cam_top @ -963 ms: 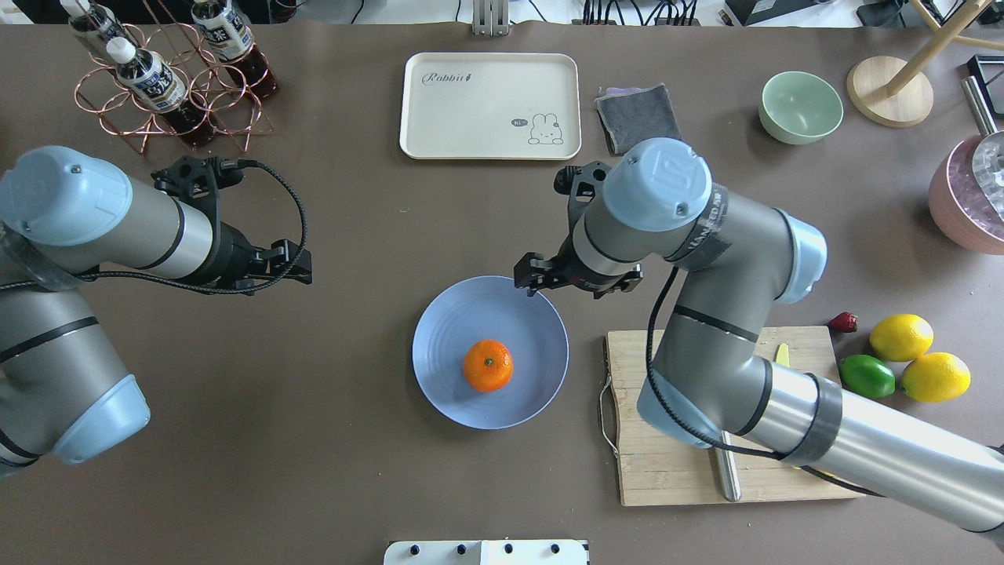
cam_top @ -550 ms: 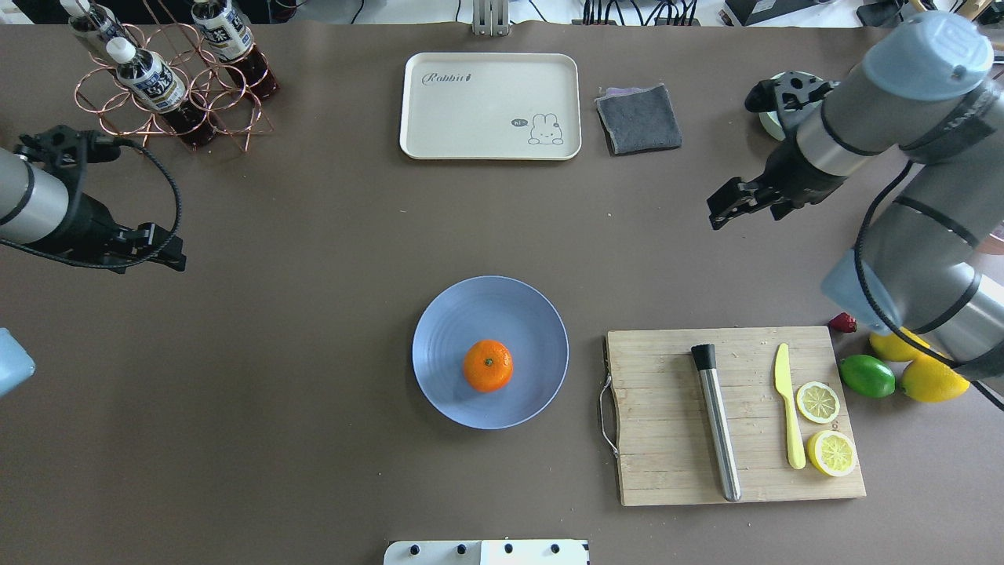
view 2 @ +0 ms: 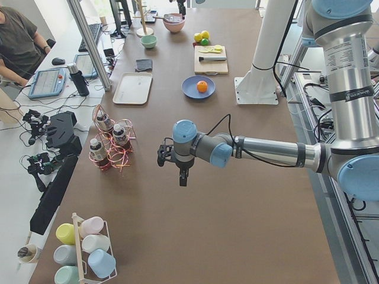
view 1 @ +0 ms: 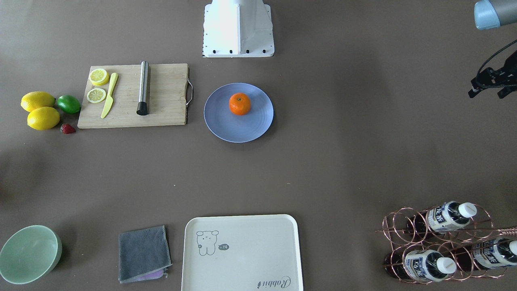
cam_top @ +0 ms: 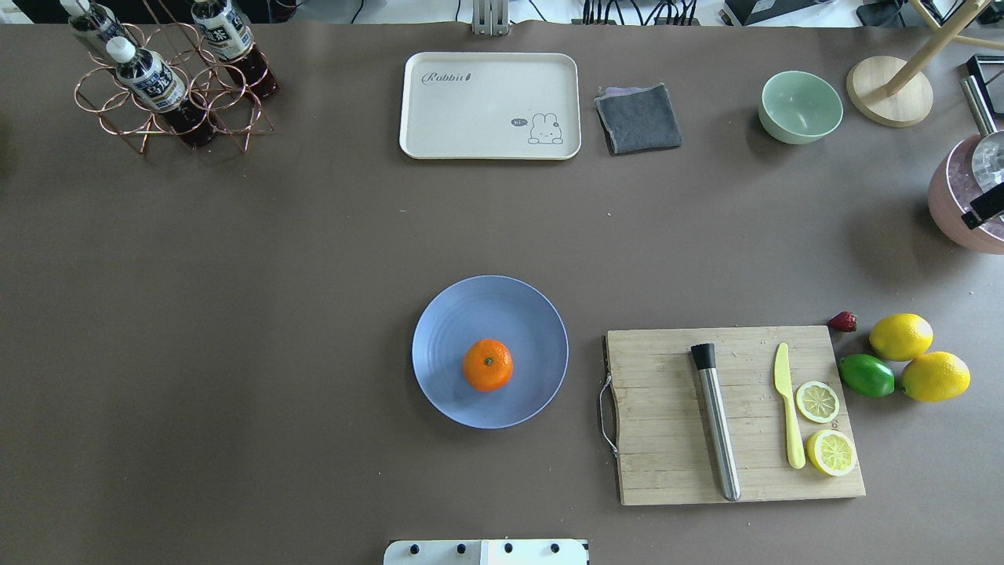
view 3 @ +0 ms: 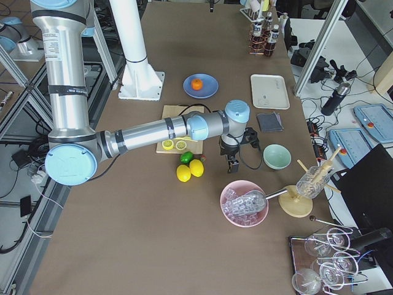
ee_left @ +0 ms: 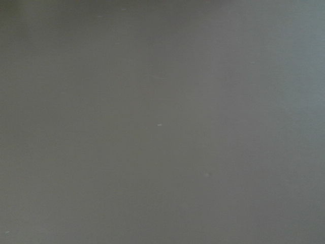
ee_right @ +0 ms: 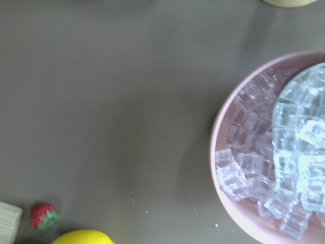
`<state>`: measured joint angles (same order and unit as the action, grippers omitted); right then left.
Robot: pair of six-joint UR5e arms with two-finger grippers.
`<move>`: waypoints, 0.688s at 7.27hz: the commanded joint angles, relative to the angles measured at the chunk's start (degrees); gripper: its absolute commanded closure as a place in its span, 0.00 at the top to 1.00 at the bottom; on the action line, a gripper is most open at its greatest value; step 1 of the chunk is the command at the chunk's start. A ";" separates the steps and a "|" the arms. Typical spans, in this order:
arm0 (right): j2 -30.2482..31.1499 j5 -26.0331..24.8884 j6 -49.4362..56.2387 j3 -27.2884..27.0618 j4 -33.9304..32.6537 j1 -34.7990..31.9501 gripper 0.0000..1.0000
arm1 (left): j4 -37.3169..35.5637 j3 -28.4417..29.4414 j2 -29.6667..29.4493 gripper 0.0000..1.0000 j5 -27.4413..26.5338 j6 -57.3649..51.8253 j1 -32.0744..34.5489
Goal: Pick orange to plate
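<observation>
The orange (cam_top: 487,365) lies on the pale blue plate (cam_top: 439,329), a little toward the robot's side of its middle; the front-facing view shows the same orange (view 1: 240,104) on the plate (view 1: 242,131). Nothing touches either. My left gripper (view 1: 486,96) hangs far off at the table's left end, fingers pointing down and apart, empty; the left side view has it (view 2: 182,179) over bare table. Only a black sliver of my right gripper (cam_top: 987,210) shows at the right edge, by the pink bowl. It is open.
A cutting board (cam_top: 667,439) with a steel muddler, yellow knife and lemon slices lies right of the plate. Beyond it are lemons (cam_top: 900,337), a lime and a strawberry. A pink bowl of ice (ee_right: 264,152), mint bowl (cam_top: 800,106), cream tray (cam_top: 489,106), grey cloth and bottle rack (cam_top: 169,86) line the far side.
Both arms have swung outward from the middle: the right gripper left the plate's far rim for the right edge, the left arm left the overhead view. The orange stayed on the plate.
</observation>
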<state>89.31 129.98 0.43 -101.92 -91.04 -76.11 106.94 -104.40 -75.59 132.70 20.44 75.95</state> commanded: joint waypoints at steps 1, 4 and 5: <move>4.71 0.19 4.05 0.41 -0.02 -3.86 1.00 | 0.11 4.62 2.55 0.98 1.06 -9.17 6.20; 6.22 0.19 3.96 0.40 -0.10 -6.07 1.00 | 0.19 4.38 1.85 0.98 1.68 -9.19 6.40; 6.22 0.19 3.96 0.32 -0.10 -6.07 1.00 | 0.19 4.64 1.41 0.98 1.59 -9.11 6.40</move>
<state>95.40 130.14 4.41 -101.61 -91.08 -81.96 107.13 -99.92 -73.69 134.34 11.31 82.29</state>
